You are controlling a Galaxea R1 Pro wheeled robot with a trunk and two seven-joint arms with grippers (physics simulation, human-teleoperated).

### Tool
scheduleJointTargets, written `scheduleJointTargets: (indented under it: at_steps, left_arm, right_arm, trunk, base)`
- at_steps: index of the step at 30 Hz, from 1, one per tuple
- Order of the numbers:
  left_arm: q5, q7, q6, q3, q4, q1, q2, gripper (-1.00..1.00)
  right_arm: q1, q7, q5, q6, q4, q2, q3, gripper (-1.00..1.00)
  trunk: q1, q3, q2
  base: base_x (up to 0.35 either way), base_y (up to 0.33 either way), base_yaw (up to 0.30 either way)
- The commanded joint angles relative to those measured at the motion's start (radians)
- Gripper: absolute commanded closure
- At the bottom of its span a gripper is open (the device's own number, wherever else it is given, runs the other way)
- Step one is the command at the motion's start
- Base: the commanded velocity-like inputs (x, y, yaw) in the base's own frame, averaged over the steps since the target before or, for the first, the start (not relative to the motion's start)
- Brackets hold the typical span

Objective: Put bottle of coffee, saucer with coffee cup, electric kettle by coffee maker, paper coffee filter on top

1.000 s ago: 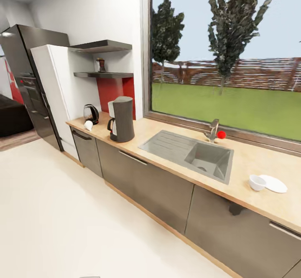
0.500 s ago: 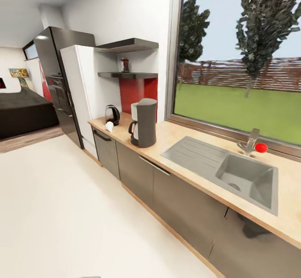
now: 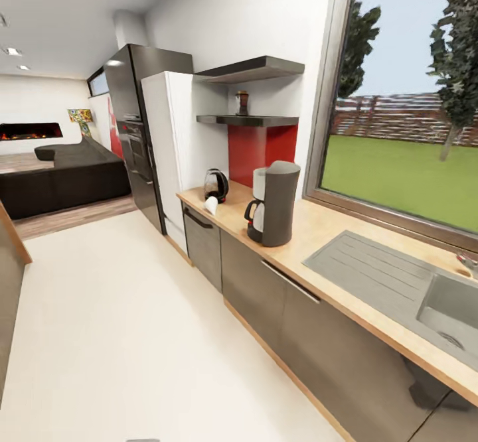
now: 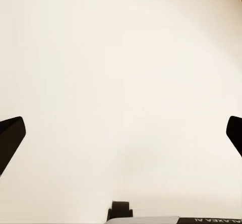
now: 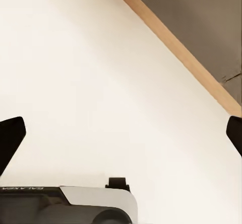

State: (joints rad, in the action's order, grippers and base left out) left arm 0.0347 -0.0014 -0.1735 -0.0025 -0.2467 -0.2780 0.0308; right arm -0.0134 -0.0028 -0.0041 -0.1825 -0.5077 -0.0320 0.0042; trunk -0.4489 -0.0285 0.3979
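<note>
The coffee maker (image 3: 273,203) stands on the kitchen countertop (image 3: 318,229), tall and dark with its carafe facing left. Farther along the counter sits the rounded dark electric kettle (image 3: 216,184), and the white paper coffee filter (image 3: 212,204) lies just in front of it. The bottle of coffee (image 3: 242,103) stands on the thin black kitchen shelf (image 3: 249,121) above them. The saucer and the coffee cup are out of view. My left gripper (image 4: 121,138) is open over bare pale floor. My right gripper (image 5: 121,138) is open too, above floor beside the cabinet plinth.
A grey sink with a drainboard (image 3: 392,279) is set into the counter at the right. A white tall cabinet (image 3: 166,150) and a dark fridge (image 3: 136,130) end the counter run. Pale floor (image 3: 119,336) spreads in front; a dark sofa (image 3: 66,176) lies far left.
The camera has swung left, so the whole scene has slid right in the picture. The cup and saucer and part of the sink have left the view; the lounge has come in.
</note>
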Motion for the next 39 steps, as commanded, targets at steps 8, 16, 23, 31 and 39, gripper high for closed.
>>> scheduleJointTargets:
  at_steps: [8, 16, 23, 31, 39]
  left_arm:
    - [0.004, 0.000, -0.004, -0.001, 0.001, -0.001, 0.000, -1.00]
    - [0.004, 0.001, -0.004, -0.001, 0.001, -0.001, 0.003, -1.00]
    - [0.004, 0.000, -0.004, -0.001, 0.001, -0.001, 0.003, -1.00]
    - [0.004, 0.002, -0.004, -0.001, 0.001, -0.001, 0.005, -1.00]
    - [0.005, 0.001, -0.004, -0.001, 0.001, -0.001, 0.005, -1.00]
  right_arm:
    - [0.000, 0.000, 0.000, -0.003, 0.000, 0.000, 0.000, -1.00]
    - [0.000, 0.000, 0.004, -0.003, 0.000, -0.001, 0.001, -1.00]
    - [0.000, 0.000, 0.007, -0.003, 0.000, -0.002, 0.003, -1.00]
    - [0.000, 0.000, 0.007, -0.003, 0.001, -0.001, 0.004, -1.00]
    - [0.000, 0.000, 0.007, -0.003, 0.001, 0.000, 0.004, -1.00]
  trunk:
    - [-0.001, -0.002, 0.002]
    - [-0.001, -0.002, 0.002]
    - [-0.001, -0.002, 0.002]
    - [-0.001, -0.002, 0.002]
    - [-0.001, -0.002, 0.002]
  base:
    - [0.300, 0.161, 0.263]
    - [0.303, 0.137, 0.038]
    - [0.305, 0.134, 0.001]
    - [0.305, 0.163, 0.000]
    - [0.304, 0.197, 0.000]
